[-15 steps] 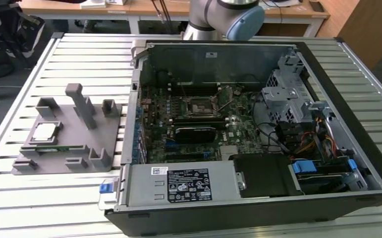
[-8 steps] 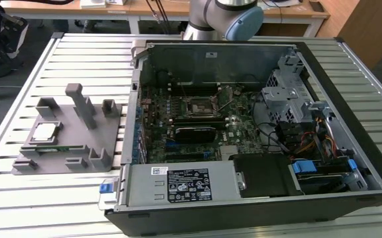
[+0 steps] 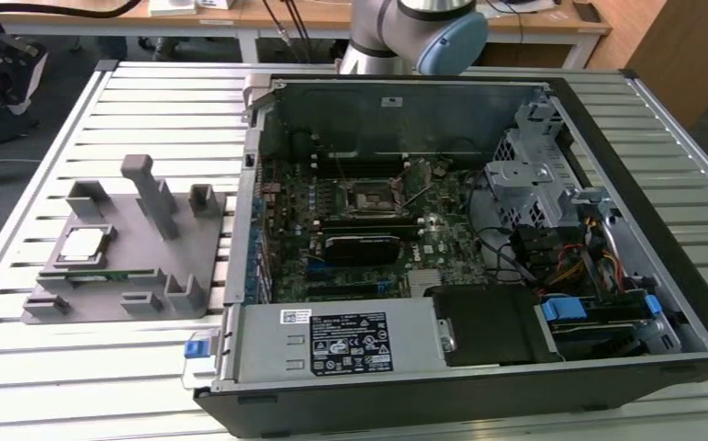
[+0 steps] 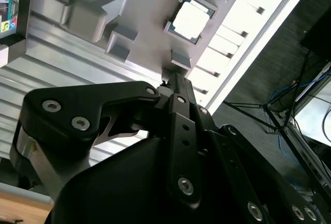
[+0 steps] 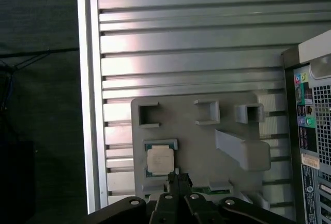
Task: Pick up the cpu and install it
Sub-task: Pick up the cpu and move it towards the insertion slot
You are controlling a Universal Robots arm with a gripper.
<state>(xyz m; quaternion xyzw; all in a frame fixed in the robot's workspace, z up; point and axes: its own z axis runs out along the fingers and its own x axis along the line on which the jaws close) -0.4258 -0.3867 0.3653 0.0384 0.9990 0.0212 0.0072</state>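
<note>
The cpu (image 3: 83, 243) is seen lying flat, silvery top up, in its recess on the gray holder (image 3: 136, 255). The holder is set on the slatted counter (image 3: 170, 101) at the exterior view's left, just beside the open computer case (image 3: 390, 115). A thin green memory stick (image 3: 99, 273) is lodged on the holder just beside the cpu. In both wrist views the gripper (image 5: 178, 178) (image 4: 175, 76) is held above the holder, its tips well away from the cpu (image 5: 159, 159) (image 4: 190, 18), and nothing is carried. In the first wrist view the fingers are seen pressed together with no gap between them, so the gripper is judged closed and empty. Inside the case, the black socket frame (image 3: 368, 196) on the motherboard is noted in the exterior view, well apart from the holder; whether its latch is raised cannot be told. Progress is judged as early: the cpu is not yet grasped, lifted or seated. Pick-up, transfer to the socket and placement are all left to be done.
</note>
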